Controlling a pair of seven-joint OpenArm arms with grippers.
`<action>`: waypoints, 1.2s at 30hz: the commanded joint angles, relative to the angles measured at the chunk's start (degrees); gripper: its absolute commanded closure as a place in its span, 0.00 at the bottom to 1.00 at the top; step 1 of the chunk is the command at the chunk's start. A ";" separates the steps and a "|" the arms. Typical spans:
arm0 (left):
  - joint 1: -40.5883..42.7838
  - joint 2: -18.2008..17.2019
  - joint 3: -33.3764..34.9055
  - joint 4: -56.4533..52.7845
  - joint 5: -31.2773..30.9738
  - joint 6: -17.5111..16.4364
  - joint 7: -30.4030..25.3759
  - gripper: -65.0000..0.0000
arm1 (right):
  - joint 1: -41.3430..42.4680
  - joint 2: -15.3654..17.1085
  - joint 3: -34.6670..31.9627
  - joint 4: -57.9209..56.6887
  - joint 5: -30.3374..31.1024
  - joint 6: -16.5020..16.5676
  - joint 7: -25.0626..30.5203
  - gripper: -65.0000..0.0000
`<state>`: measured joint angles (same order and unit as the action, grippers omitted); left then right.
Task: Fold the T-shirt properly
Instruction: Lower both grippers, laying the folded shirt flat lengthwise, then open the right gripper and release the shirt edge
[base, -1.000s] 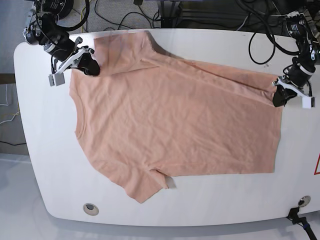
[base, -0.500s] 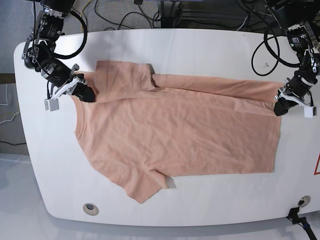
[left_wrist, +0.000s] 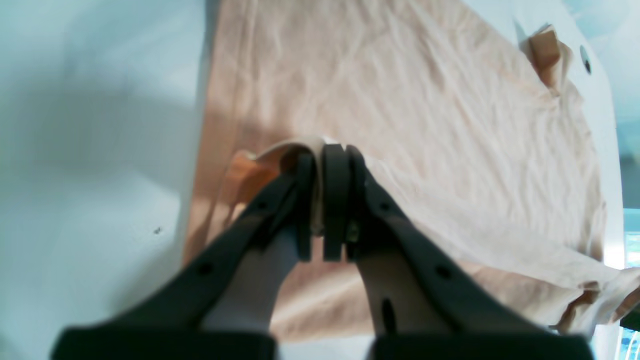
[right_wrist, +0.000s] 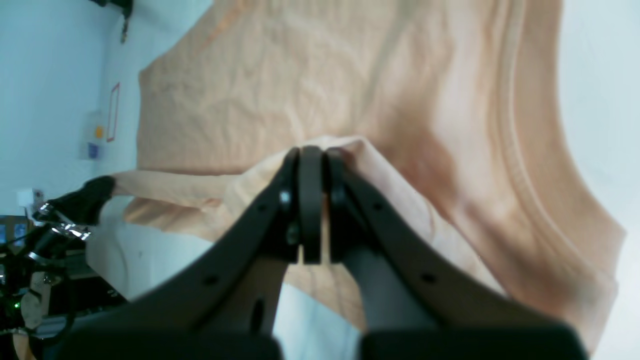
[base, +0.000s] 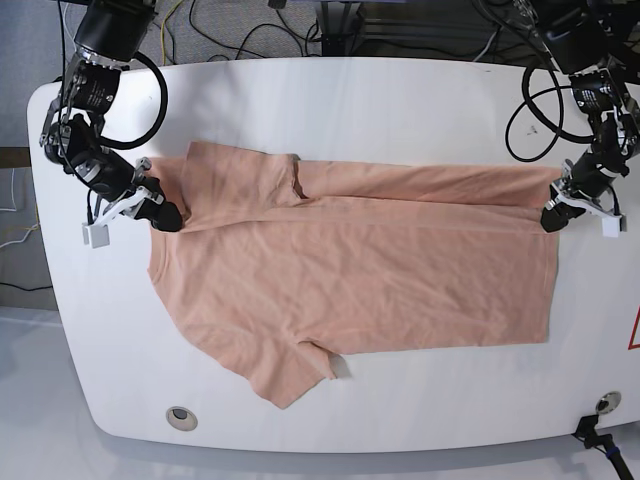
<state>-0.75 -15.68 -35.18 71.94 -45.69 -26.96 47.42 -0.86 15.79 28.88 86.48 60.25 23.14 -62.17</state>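
Open tabletop rings the T-shirt; both arms block its far corners.

Taking the T-shirt (base: 350, 270) as landmark: the white table (base: 400, 95) lies bare in a wide strip beyond the folded far edge, a narrower strip along the near hem, and a patch near the lower sleeve. The left gripper (base: 553, 217), clamped on the hem corner, with its arm and looping cables behind it, closes off the shirt's far corner at the hem end. The right gripper (base: 165, 216), pinching fabric by the collar, with its arm above it, closes off the collar end. A round grommet (base: 181, 416) sits in the table near the lower sleeve.
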 joint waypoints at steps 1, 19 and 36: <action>-1.22 -1.15 -0.21 0.98 1.16 -0.25 -1.22 0.97 | 1.43 0.87 -0.71 0.95 1.25 0.38 0.94 1.00; -2.72 -4.67 3.93 5.99 5.74 -5.35 -1.13 0.35 | -1.38 2.80 -2.73 7.98 1.33 0.38 0.94 0.28; 6.07 -4.49 3.84 14.70 5.82 -5.26 -1.22 0.35 | -16.41 2.36 -2.64 8.78 1.25 0.64 0.94 0.28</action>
<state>6.15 -19.22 -30.98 85.67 -38.57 -31.99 47.22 -17.67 17.30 25.91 94.41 60.25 23.20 -61.98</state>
